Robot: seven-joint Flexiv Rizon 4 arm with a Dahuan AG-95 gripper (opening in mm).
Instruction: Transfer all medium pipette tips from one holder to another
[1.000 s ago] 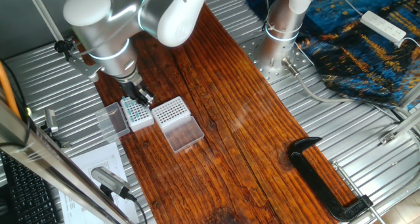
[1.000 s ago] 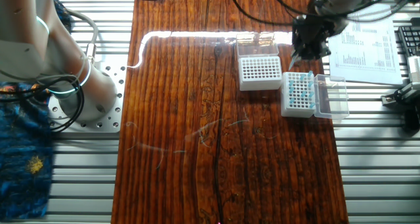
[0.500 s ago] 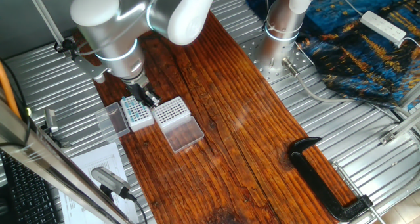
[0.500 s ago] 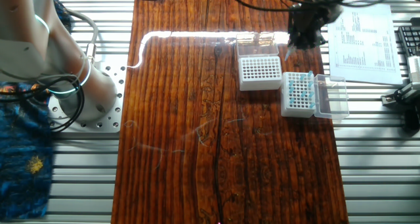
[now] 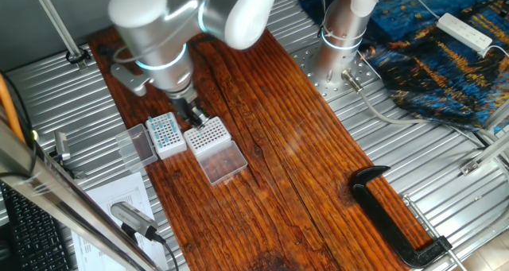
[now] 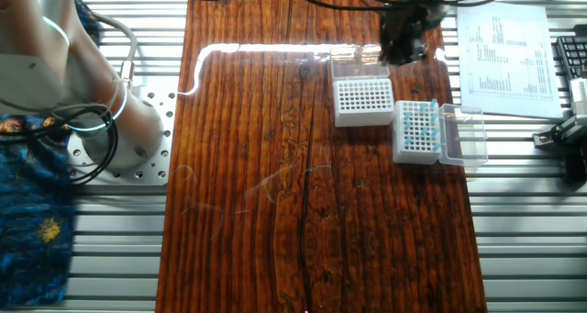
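The medium pipette tips (image 5: 163, 129) (image 6: 419, 127) show as teal dots in the white-sided holder (image 5: 169, 146) (image 6: 410, 153), whose smoky lid (image 5: 135, 145) (image 6: 465, 135) lies open beside it. Next to it stands the clear-sided rack (image 5: 206, 133) (image 6: 364, 100) with a white hole grid and its flat lid (image 5: 223, 163) folded out. My gripper (image 5: 193, 116) (image 6: 396, 54) hangs over the far edge of the clear-sided rack. Its dark fingers look shut together. A tip between them would be too small to make out.
Printed paper sheets (image 6: 503, 47) (image 5: 119, 201) lie on the metal bench beside the racks. A black clamp (image 5: 395, 215) rests at the wooden board's far end. The arm's base (image 5: 343, 32) (image 6: 101, 129) and a blue patterned cloth (image 5: 445, 48) sit on the other side.
My gripper has risen off the white-sided holder and moved sideways over the clear-sided rack. Both racks have stayed put.
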